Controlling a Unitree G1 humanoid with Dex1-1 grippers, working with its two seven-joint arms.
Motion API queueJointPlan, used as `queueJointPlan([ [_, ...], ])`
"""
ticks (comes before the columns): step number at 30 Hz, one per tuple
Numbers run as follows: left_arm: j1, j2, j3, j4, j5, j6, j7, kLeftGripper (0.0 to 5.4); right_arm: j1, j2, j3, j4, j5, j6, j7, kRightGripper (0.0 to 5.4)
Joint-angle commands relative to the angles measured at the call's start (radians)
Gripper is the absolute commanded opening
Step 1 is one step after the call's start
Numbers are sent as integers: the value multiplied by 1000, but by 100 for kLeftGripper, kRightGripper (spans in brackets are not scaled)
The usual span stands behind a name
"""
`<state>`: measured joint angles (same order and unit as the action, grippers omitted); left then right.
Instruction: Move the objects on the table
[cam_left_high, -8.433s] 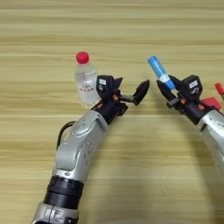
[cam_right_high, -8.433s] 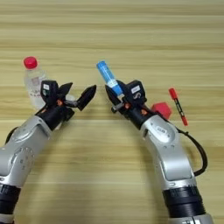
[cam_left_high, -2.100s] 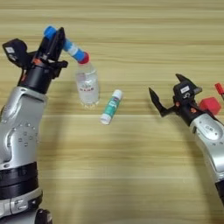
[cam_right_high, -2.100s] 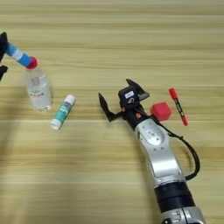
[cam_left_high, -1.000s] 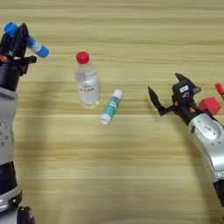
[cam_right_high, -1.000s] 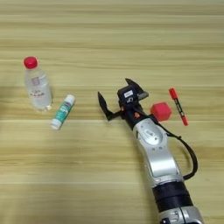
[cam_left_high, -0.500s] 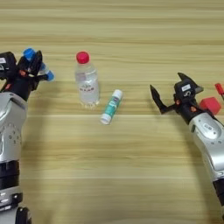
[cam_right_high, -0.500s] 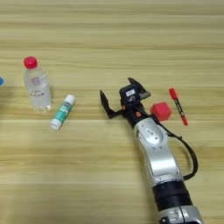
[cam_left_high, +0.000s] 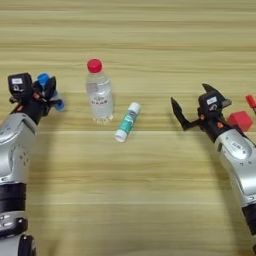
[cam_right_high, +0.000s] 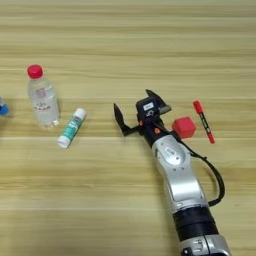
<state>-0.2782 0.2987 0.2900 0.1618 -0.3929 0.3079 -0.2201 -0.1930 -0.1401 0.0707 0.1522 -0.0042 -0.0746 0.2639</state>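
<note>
Black fingers of left gripper (cam_left_high: 44, 92) pinch the blue tube (cam_left_high: 50, 95) at far left, up off the table (cam_left_high: 150, 190). Right gripper (cam_right_high: 134, 111) w/ fingers spread wide, holding nothing, just left of red cube (cam_right_high: 183, 127). Marker (cam_right_high: 203, 120) right of cube. Bottle (cam_left_high: 98, 92) stands upright; green & white tube (cam_left_high: 127, 121) lies beside it.

Bare worktop (cam_right_high: 150, 200) is seen ahead of the spread right claw (cam_right_high: 134, 114). Its outer side is blocked by a red cube (cam_right_high: 183, 127) just beside it and, beyond, a marker (cam_right_high: 203, 121).
</note>
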Motion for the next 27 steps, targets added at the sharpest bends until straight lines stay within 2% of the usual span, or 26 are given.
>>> queueJointPlan([
  [1,-12,17,-8,7,19,9,-10,132,-14,4,-3,-6,1,9,-9,540],
  [6,52,25,-2,-59,-19,74,-51,132,-12,7,0,-10,-2,12,-12,540],
  [8,51,29,-8,-51,-18,93,-70,132,-12,7,1,-10,-2,13,-13,540],
  [12,5,28,-17,50,-8,113,-105,132,-14,10,5,-12,-3,14,-19,540],
  [19,-74,31,-65,258,32,109,-171,132,-17,15,9,-10,-5,15,-23,540],
  [27,-169,36,-113,481,89,45,-208,132,-18,17,9,-11,-5,16,-24,540],
])
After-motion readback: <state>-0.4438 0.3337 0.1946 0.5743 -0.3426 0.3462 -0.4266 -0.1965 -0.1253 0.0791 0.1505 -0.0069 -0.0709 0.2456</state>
